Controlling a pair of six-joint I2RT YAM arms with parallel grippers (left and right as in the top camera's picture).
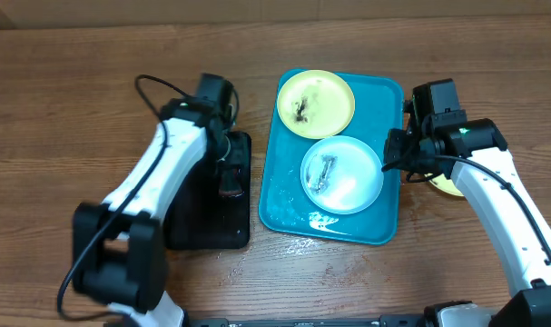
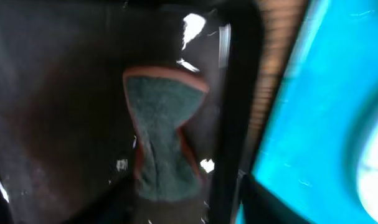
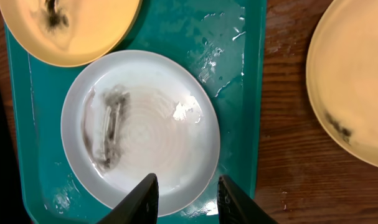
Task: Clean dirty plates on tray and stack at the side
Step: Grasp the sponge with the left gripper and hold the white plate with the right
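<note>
A black rectangular tray holds a green, orange-edged sponge under the left gripper, whose grip cannot be told. The turquoise plastic tray alongside carries a smeared pale yellow plate and a blue-white plate; the right gripper hovers above the latter, narrowly parted, empty. A second yellow plate lies off-tray.

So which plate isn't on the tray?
The yellow plate lying on the bare table, right of the tray. The other yellow plate and the white plate both sit in the tray.
</note>
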